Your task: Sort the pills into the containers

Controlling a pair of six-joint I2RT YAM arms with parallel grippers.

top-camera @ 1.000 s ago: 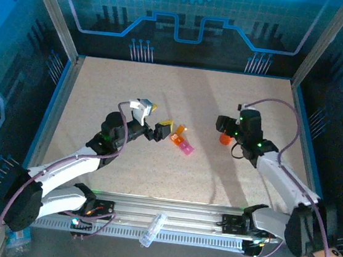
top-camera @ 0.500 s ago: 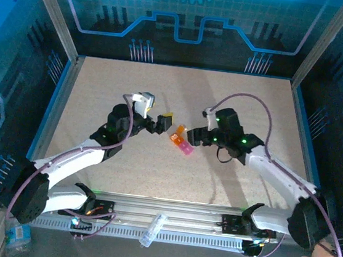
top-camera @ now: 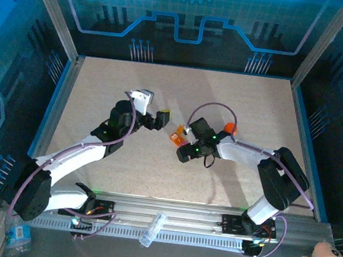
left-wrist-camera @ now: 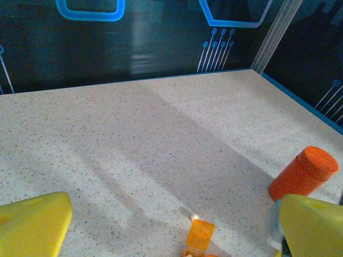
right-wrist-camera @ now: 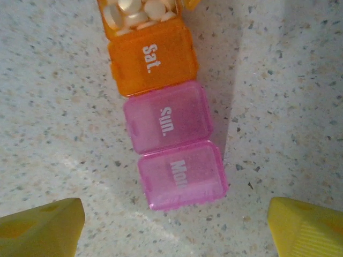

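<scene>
Orange and pink containers [right-wrist-camera: 166,118] lie mid-table [top-camera: 102,83], one end cell open, holding white pills [right-wrist-camera: 136,10]. Right claw [right-wrist-camera: 174,227] hovers over them, wide and empty; left claw [left-wrist-camera: 171,227] is wide too. Likely step: reaching for a lid; next needs exact aim at one cell.

Both our arms reach inward, toward each other. Our left gripper [top-camera: 161,118] angles right, jaws spread wide. Our right gripper [top-camera: 183,151] points straight down, its yellow fingertips [right-wrist-camera: 45,227] wide apart.
</scene>
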